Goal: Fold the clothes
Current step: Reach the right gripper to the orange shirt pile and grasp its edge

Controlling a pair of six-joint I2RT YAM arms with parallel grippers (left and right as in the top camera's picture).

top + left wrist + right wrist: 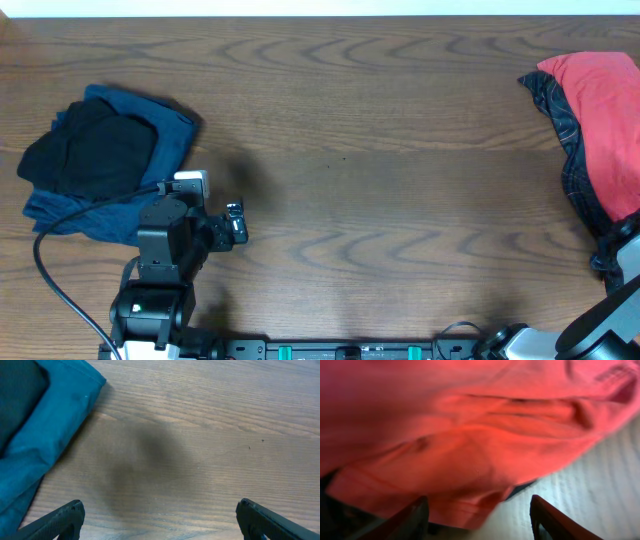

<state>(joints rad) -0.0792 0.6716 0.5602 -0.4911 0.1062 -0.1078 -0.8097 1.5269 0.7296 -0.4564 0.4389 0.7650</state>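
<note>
We see the clothes in two heaps at opposite ends of the table point(380, 150). At the table's right end lies the coral-red T-shirt point(605, 110), bunched and rumpled, not laid flat. It drapes over a dark plaid piece point(565, 130), which shows along the shirt's side towards the middle of the table. In the right wrist view the shirt fills most of the picture as soft, thick folds, with a stitched hem running along its lower edge and a sliver of dark cloth under it. That close view is blurred, and we can read no writing or label on the shirt from either camera.

At the table's left end a blue garment point(170, 135) is heaped loosely, with a black garment point(90, 150) crumpled on top of it. One corner of the blue cloth reaches into the left wrist view.

The right gripper point(477, 502) is at the shirt's hem at the table's right end. Its jaws stand partly apart with the hem lying between them. A strip of pale surface shows between the cloth and one finger, so we see no pinch on the fabric.

The left gripper point(159, 506) hangs over bare wood just beside the blue heap, towards the table's near edge. Its jaws are spread wide and hold nothing.
</note>
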